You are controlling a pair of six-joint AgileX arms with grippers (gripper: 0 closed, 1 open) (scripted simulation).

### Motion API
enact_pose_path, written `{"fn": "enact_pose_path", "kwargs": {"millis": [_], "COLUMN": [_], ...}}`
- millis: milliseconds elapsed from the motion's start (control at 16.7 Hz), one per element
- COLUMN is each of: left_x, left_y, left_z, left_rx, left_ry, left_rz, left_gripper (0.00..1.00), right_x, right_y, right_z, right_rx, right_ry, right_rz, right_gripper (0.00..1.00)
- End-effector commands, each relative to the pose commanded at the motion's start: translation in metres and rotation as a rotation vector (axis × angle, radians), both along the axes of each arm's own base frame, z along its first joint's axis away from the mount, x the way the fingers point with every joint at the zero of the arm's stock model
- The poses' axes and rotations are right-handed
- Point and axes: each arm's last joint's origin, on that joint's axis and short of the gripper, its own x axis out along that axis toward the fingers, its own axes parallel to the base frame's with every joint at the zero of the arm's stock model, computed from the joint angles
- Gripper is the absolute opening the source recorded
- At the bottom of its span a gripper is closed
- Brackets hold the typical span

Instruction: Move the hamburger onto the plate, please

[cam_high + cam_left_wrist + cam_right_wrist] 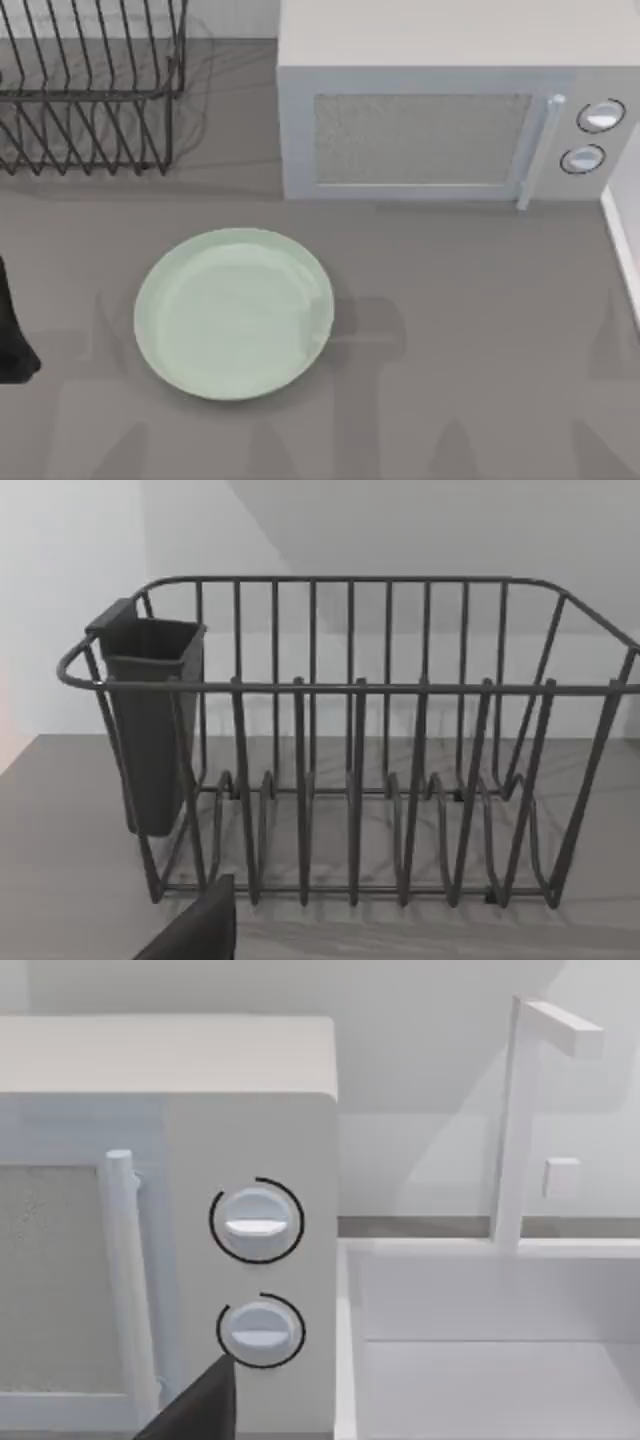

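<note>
We are seeing one microwave (440, 110) behind and right of the single plate (234, 313), one wire dish rack (90, 85) behind and left of it, and the plate lying bare. Our right wrist view is adding two dials (256, 1221) and a sink (490, 1340) beside the microwave; our left wrist view is adding a cutlery cup (150, 720) on the rack. We cannot tell either gripper's finger state.

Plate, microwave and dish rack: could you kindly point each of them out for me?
Plate (234, 312), top view, middle of its bare surface.
Microwave (420, 138), top view, door window.
Dish rack (350, 687), left wrist view, front top rail.
</note>
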Motion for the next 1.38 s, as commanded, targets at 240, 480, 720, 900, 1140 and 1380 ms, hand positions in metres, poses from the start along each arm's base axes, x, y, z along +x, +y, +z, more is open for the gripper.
{"fn": "enact_pose_path", "kwargs": {"millis": [240,480,720,900,1140,1380], "left_x": [0.000,0.007,0.036,0.071,0.119,0.161], "left_y": [0.001,0.005,0.012,0.022,0.039,0.056], "left_z": [0.005,0.027,0.049,0.054,0.047,0.030], "left_rx": [0.011,0.068,0.139,0.179,0.204,0.205], "left_ry": [0.027,0.193,0.519,0.812,1.151,1.401], "left_rz": [0.008,0.035,0.040,0.014,-0.050,-0.128], "left_gripper": [1.00,1.00,1.00,1.00,1.00,1.00], "right_x": [0.000,0.000,0.000,0.000,0.000,0.000], "right_y": [0.000,0.000,0.000,0.000,0.000,0.000], "right_z": [0.000,0.000,0.000,0.000,0.000,0.000], "right_rx": [0.000,0.000,0.000,0.000,0.000,0.000], "right_ry": [0.000,0.000,0.000,0.000,0.000,0.000], "right_rz": [0.000,0.000,0.000,0.000,0.000,0.000], "right_gripper": [1.00,1.00,1.00,1.00,1.00,1.00]}}
